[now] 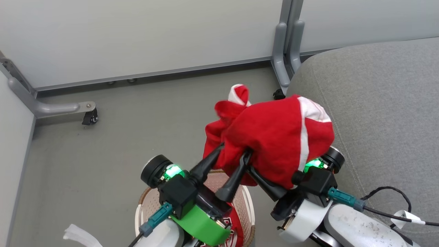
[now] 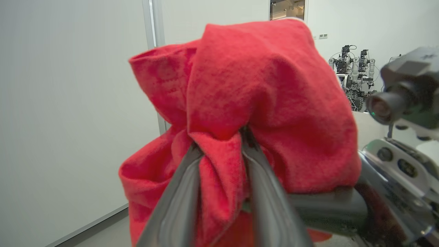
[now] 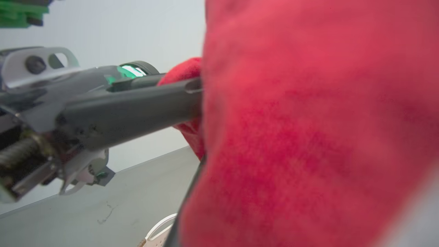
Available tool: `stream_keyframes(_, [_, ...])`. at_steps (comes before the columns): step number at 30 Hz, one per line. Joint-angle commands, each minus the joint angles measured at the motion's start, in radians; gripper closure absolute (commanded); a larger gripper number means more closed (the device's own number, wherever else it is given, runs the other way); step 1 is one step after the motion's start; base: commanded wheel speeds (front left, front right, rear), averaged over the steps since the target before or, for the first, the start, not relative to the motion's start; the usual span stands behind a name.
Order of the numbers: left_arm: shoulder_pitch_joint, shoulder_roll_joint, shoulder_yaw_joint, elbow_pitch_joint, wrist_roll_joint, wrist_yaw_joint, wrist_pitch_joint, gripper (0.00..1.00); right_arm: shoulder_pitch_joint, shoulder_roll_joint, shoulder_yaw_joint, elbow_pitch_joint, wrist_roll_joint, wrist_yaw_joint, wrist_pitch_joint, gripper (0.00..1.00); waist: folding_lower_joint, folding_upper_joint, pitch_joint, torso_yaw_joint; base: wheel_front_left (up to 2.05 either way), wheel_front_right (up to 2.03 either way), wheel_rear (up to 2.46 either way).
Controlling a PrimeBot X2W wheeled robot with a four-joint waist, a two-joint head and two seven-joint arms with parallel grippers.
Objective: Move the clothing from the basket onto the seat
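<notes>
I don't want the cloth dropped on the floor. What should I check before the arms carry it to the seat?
1. Shorts lifted out of the basket: ok.
2. Right gripper jaws closed: ok, tips buried under the cloth.
3. Left gripper hold: cannot tell; a fold sits between its parted jaws.
4. Shorts above the seat: not ok, they hang at its edge.
5. Landing spot on the seat bare: ok.
6. Basket emptied: not ok, a jersey lies inside.
</notes>
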Motion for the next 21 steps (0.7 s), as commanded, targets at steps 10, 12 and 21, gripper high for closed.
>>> stream_keyframes(10, [0.029, -0.012, 0.055, -0.02, 0.039, -0.003, 0.001, 0.0, 0.084, 0.043, -0.175, -0.053, -0.083, -0.002, -0.003, 1.0, 0.0, 0.0, -0.008, 0.005, 0.0, 0.0, 0.0])
stream_keyframes(12, [0.043, -0.019, 0.086, -0.021, 0.044, -0.003, 0.001, 0.0, 0.102, 0.051, -0.222, -0.061, -0.106, -0.002, -0.003, 1.0, 0.0, 0.0, -0.011, 0.005, 0.0, 0.0, 0.0])
stream_keyframes(21, [0.14, -0.055, 0.269, -0.007, 0.065, -0.003, 0.001, 0.0, 0.197, 0.1, -0.453, -0.091, -0.198, -0.002, -0.003, 1.0, 0.0, 0.0, -0.033, 0.022, 0.0, 0.0, 0.0])
